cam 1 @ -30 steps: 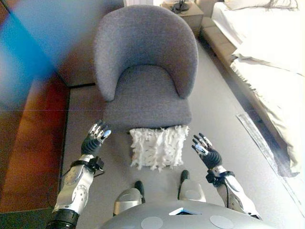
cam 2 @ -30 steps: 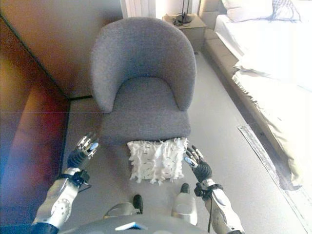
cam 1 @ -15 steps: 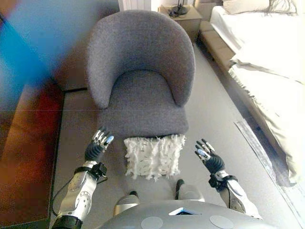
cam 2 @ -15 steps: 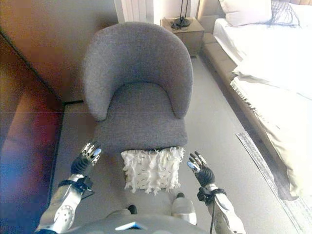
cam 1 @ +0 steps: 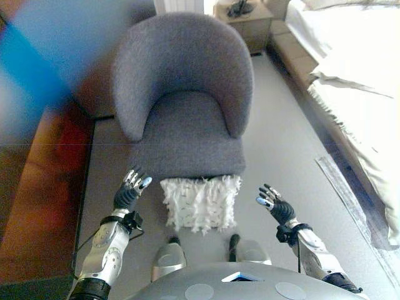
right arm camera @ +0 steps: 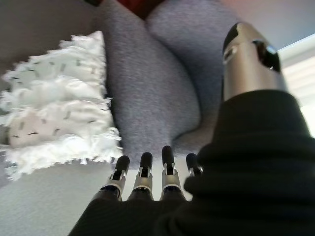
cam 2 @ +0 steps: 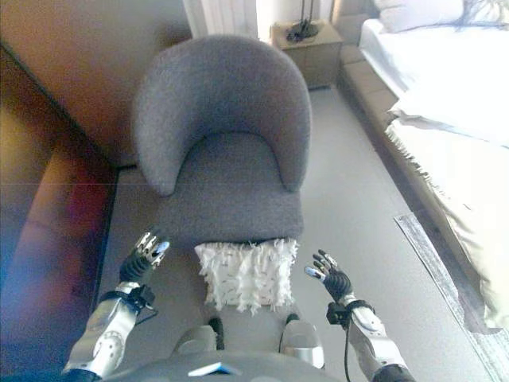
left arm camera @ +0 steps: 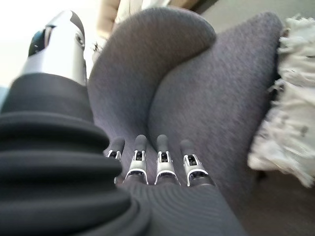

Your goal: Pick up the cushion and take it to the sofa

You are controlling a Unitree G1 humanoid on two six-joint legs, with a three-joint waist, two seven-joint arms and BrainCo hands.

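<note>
A white shaggy cushion (cam 1: 200, 203) with small dark flecks leans on the floor against the front of a grey tub armchair (cam 1: 184, 94). My left hand (cam 1: 129, 192) hovers to the cushion's left, fingers straight and open, a short gap away. My right hand (cam 1: 275, 206) is open too, on the cushion's right and a bit farther off. Both palms face inward toward the cushion. In the wrist views the cushion (right arm camera: 59, 123) shows past the fingers (left arm camera: 160, 164), untouched. Neither hand holds anything.
A bed with white bedding (cam 1: 362, 81) runs along the right side, with a pale rug edge (cam 1: 350, 200) on the floor beside it. A bedside table (cam 1: 240, 15) stands behind the armchair. A dark brown wall or panel (cam 2: 48, 207) lies on the left.
The camera view has shifted slightly. Both hands have stayed open beside the cushion, the right one a little lower; the cushion has not moved.
</note>
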